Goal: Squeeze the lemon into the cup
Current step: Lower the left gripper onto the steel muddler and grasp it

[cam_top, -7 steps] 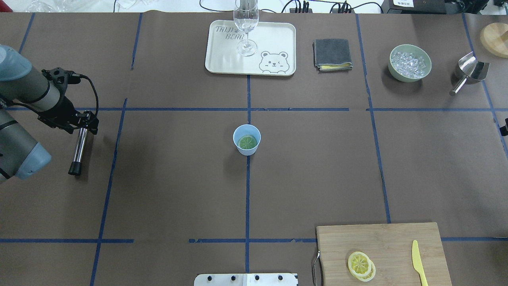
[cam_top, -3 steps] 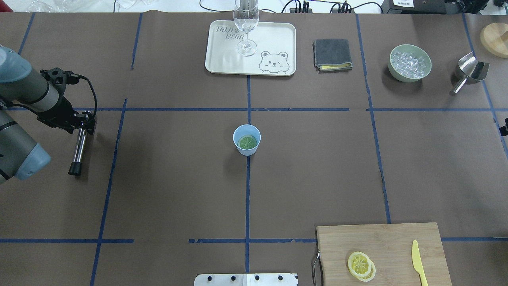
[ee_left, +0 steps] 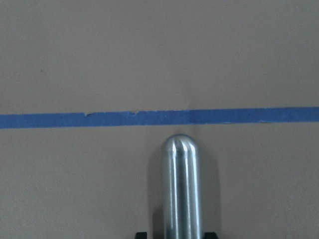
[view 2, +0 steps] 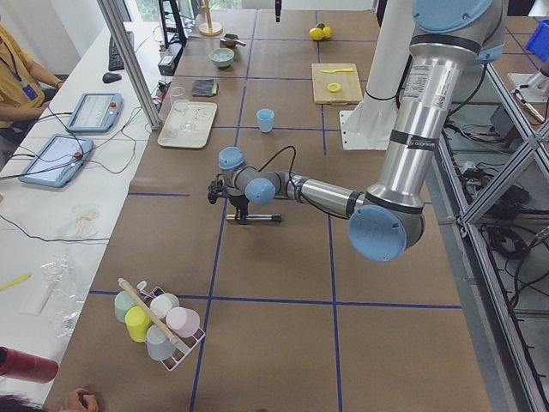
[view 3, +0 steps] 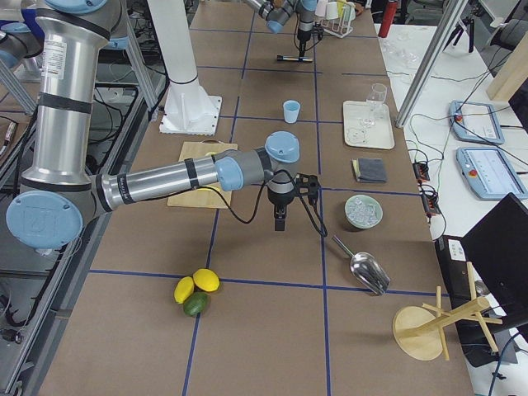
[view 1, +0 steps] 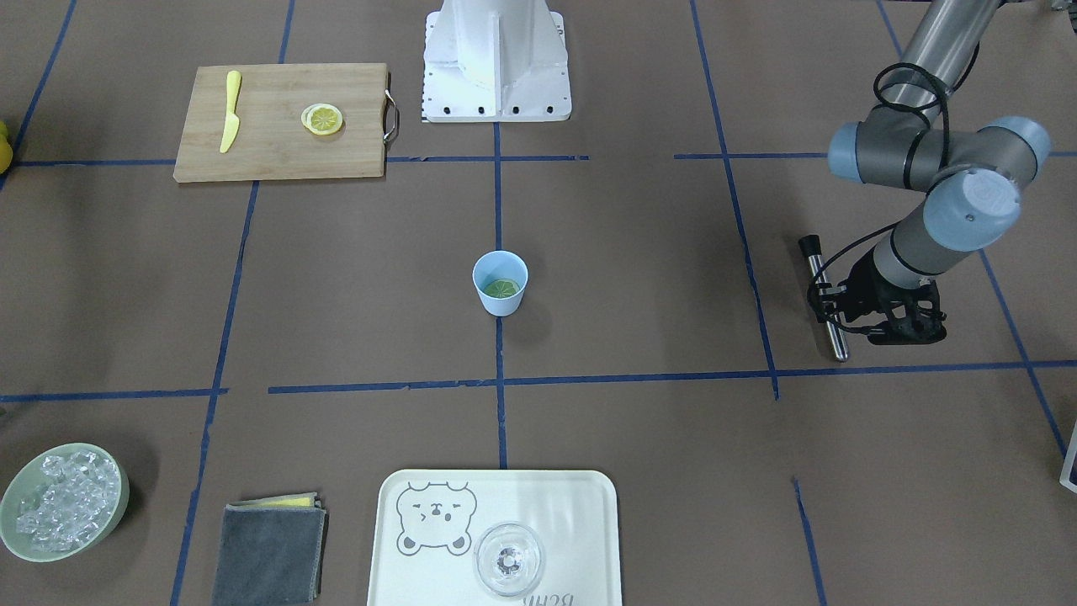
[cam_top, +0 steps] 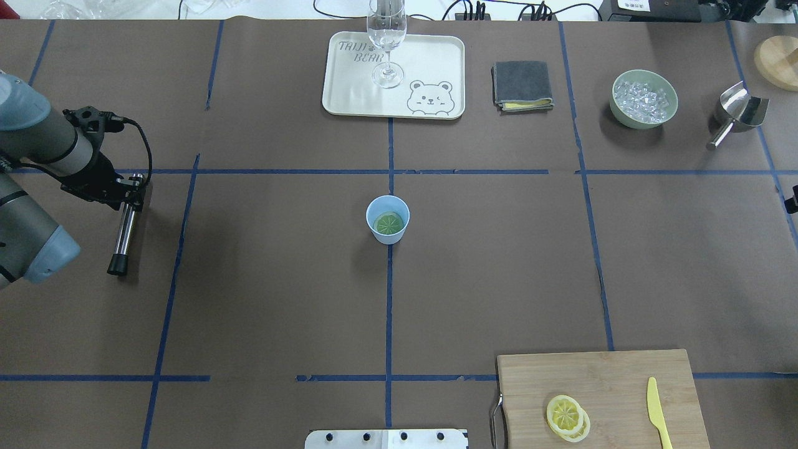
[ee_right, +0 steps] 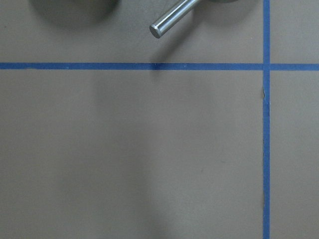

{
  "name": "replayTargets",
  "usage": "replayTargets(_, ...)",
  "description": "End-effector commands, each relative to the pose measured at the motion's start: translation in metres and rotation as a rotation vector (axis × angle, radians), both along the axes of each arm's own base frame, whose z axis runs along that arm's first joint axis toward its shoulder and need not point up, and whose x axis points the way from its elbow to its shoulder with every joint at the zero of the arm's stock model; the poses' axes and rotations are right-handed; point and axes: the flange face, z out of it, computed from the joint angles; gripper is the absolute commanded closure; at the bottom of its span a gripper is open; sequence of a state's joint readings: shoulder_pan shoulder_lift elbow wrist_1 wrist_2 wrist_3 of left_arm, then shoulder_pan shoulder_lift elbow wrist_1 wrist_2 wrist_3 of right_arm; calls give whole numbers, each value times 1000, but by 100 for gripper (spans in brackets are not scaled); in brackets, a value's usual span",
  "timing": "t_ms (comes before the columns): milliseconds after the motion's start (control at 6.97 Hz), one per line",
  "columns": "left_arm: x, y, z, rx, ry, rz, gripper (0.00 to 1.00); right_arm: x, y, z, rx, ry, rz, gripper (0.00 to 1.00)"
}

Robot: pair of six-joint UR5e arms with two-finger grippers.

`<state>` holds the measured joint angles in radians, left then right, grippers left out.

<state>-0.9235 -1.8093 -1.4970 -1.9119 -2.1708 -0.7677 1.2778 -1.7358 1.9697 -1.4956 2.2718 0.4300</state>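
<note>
Reference: clock directions are read on the overhead view, with 12 o'clock as the table's far edge.
Left arm: enters at 9 o'clock and reaches low over the table, wrist turned down.
Left gripper (cam_top: 131, 190): points straight down over the far end of the steel rod (cam_top: 123, 231). The fingertips stand on either side of the rod, unclenched, with table paper visible between one tip and the metal.
Steel rod: lies flat on the table, black-capped end towards 6 o'clock.
Cup (cam_top: 386, 204): upright at the table's centre, on the blue tape line, well apart from both grippers.
Lime (cam_top: 388, 222): one slice lies flat in the bottom of the cup.
Tray (cam_top: 349, 93): at 12 o'clock from the cup, with a stemmed glass (cam_top: 387, 37) standing on it.
Cutting board (cam_top: 598, 374): at 5 o'clock, bearing two overlapping lemon slices (cam_top: 566, 413) and a yellow knife (cam_top: 653, 405).
Bowl of ice (cam_top: 644, 100): at 2 o'clock.
Right arm: stretched level, wrist bent down.
Right gripper (view 3: 280, 221): points down above bare paper near the bowl. Grip condition: empty; whether open or closed cannot be told.
</note>
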Motion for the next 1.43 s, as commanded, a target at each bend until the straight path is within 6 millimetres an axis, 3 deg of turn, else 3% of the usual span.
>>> replayTargets(0,1,-1,-1,0,1,1,52,0,0,1,-1,2,0,0)
replayTargets(860,3,-2,2,-5,-2,2,55,0,0,1,-2,-1,-1,0)
replayTargets(1147,3,-2,1,-6,-1,-1,89,0,0,1,-2,-1,1,0)
replayTargets(1290,2,-2,-2,-1,1,-1,100,0,0,-1,1,-2,-1,0)
